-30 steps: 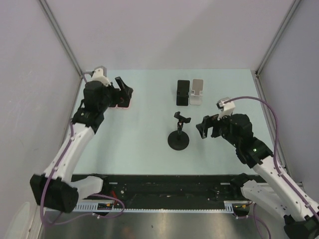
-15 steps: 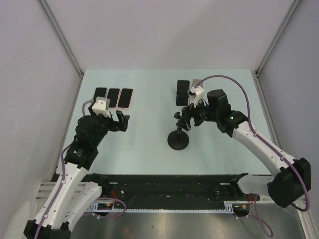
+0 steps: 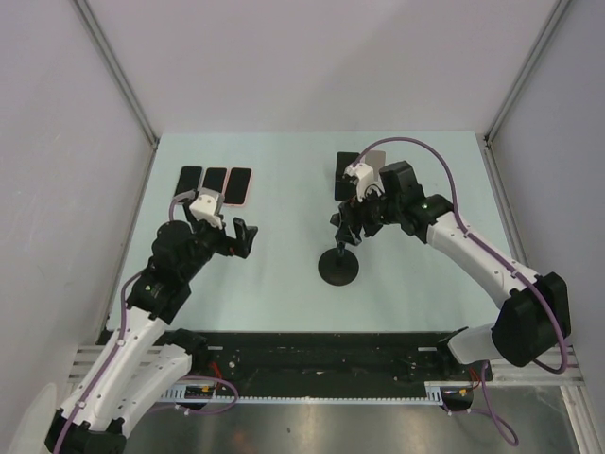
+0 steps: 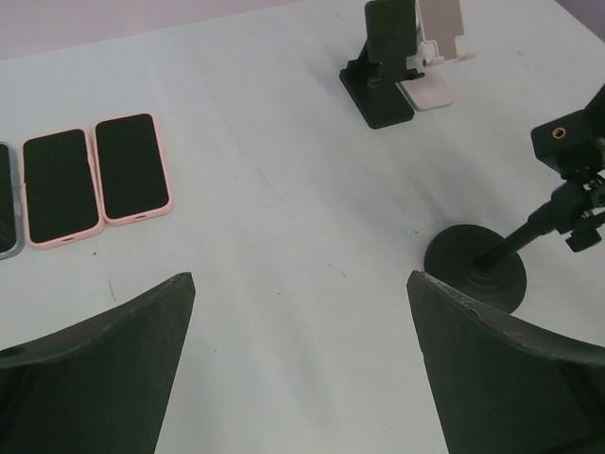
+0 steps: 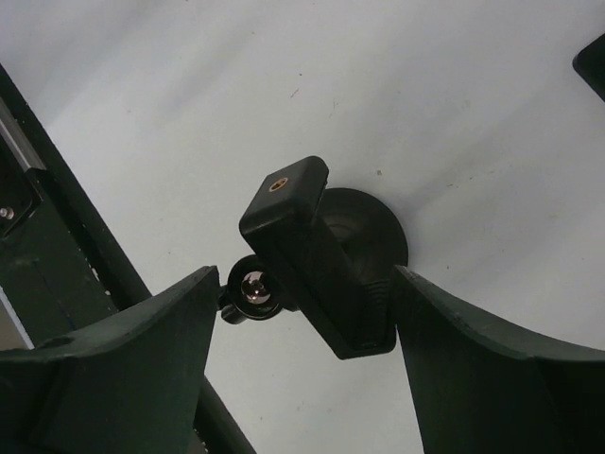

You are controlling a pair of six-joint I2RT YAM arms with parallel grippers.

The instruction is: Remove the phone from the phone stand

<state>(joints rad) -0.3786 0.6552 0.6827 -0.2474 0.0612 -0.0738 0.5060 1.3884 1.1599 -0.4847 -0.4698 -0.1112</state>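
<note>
A black pole stand with a round base (image 3: 338,270) stands mid-table, also in the left wrist view (image 4: 475,267). Its clamp head (image 5: 312,255) shows no phone in it. My right gripper (image 3: 350,223) is open, its fingers (image 5: 142,359) on either side of the clamp head. Three phones lie flat at the far left: two in pink cases (image 4: 132,165) (image 4: 61,184) and one at the frame edge (image 4: 4,200). They also show in the top view (image 3: 215,183). My left gripper (image 3: 242,236) is open and empty over bare table (image 4: 301,279).
A black folding stand (image 4: 383,66) and a white one (image 4: 435,57) stand at the far middle of the table; I cannot tell whether the black one holds a phone. A black rail (image 5: 57,189) runs along the table's near edge.
My left gripper has pulled back from the three phones toward the near middle. My right arm has swung left from the right side, and its open fingers are now around the pole stand's clamp.
</note>
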